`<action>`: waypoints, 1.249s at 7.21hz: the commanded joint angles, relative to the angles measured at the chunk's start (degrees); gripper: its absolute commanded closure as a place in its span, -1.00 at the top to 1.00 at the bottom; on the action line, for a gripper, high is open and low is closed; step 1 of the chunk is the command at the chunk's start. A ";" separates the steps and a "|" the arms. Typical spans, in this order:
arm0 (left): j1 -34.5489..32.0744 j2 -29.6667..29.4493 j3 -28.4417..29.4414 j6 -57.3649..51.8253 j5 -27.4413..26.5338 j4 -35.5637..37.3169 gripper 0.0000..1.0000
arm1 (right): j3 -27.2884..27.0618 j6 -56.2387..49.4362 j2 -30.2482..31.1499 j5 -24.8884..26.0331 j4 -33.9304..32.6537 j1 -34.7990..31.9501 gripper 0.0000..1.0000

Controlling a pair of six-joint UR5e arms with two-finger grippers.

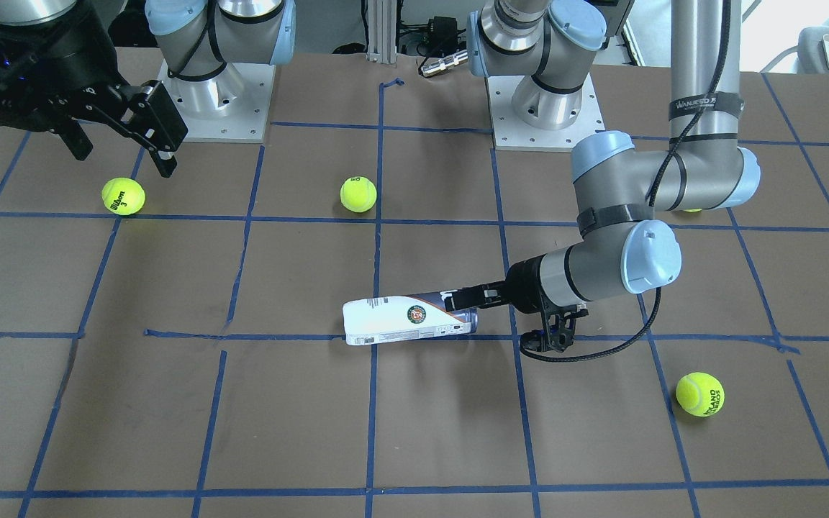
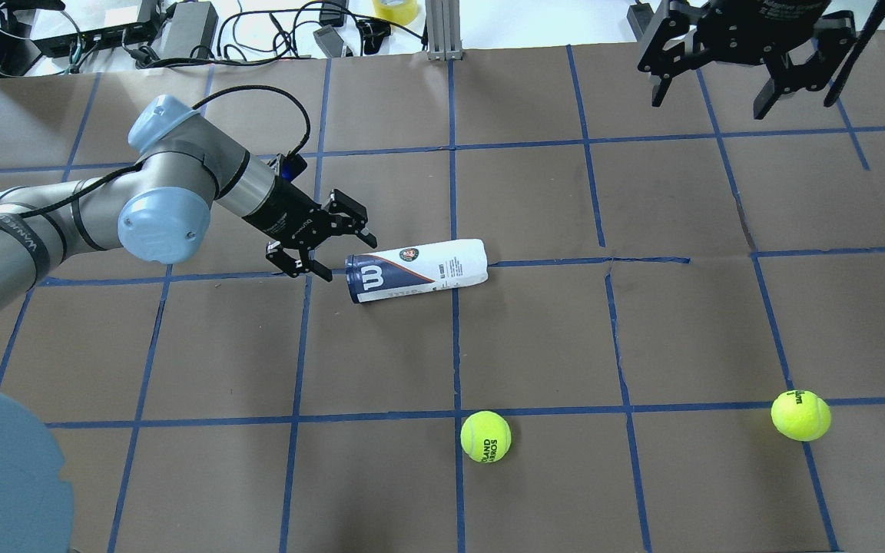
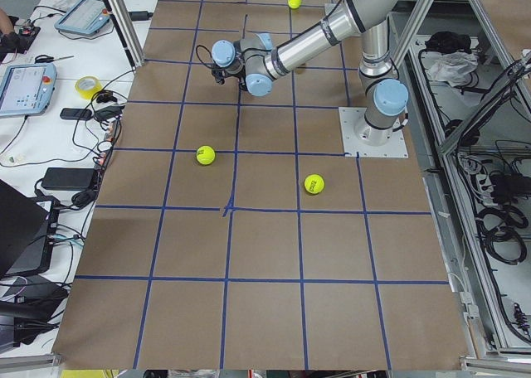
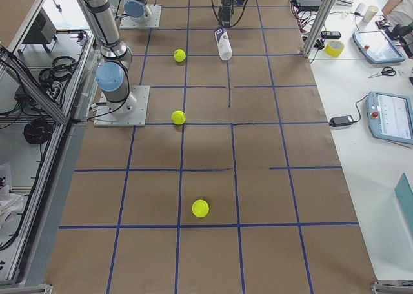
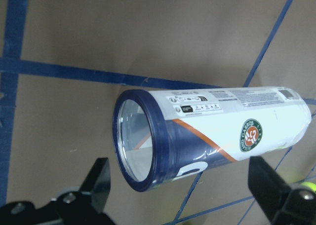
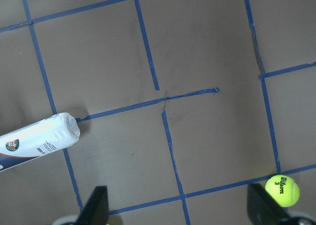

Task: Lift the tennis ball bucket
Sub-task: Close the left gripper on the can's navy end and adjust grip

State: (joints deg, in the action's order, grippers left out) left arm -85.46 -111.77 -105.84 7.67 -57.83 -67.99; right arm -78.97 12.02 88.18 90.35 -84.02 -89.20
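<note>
Brown gridded surface [image 2: 181,346], tennis ball bucket [image 2: 415,270] lying sideways mid-surface, my left fingers [image 2: 312,269] spread just at its navy end, right fingers [image 2: 767,94] spread idle near the far-right corner; probably light, slick, crushable, so I'd pinch mid-body gently.

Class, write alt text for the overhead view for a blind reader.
The left tool, open, is at the navy end of a bucket lying on its side on a brown table. Two balls lie nearer the camera; the right tool hangs open at top right.
</note>
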 commanded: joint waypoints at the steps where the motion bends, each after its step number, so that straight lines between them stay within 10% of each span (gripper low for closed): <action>1: -2.51 -0.90 -0.15 1.90 0.00 0.40 1.00 | -0.31 -0.16 0.07 0.00 0.00 -0.01 1.00; 9: -2.78 -1.87 0.99 1.55 -0.79 1.98 1.00 | -0.31 -0.16 -0.02 0.00 0.00 -0.01 1.00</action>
State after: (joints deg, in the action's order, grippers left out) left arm -88.25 -113.08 -105.03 8.98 -58.57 -66.42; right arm -79.28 11.86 88.18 90.35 -84.03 -89.16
